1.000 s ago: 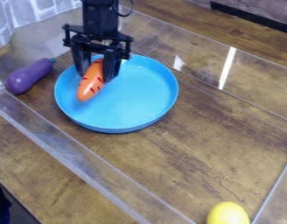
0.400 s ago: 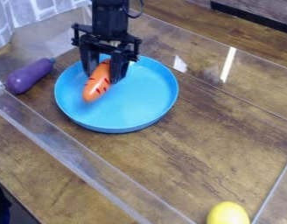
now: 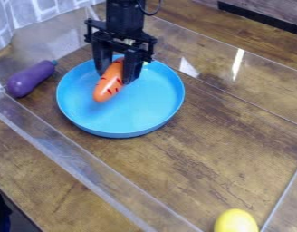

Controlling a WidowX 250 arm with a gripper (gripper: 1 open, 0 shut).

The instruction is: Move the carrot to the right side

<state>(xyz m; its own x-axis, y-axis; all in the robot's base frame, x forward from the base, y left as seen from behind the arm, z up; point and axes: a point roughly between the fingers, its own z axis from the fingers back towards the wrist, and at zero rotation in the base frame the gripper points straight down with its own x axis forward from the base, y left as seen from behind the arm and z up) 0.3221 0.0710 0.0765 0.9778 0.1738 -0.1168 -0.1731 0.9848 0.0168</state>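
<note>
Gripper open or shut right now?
Shut: its fingers flank the carrot over the blue plate, with no gap clear of it.

Fills most of the frame as a brown wooden tabletop (image 3: 205, 149), crossed by a pale band (image 3: 97, 172) running diagonally from the left edge toward the bottom. Carries a round blue plate (image 3: 138, 113) left of centre, a purple eggplant (image 3: 33, 79) at upper left, and a yellow fruit (image 3: 235, 222) at lower right.
</note>
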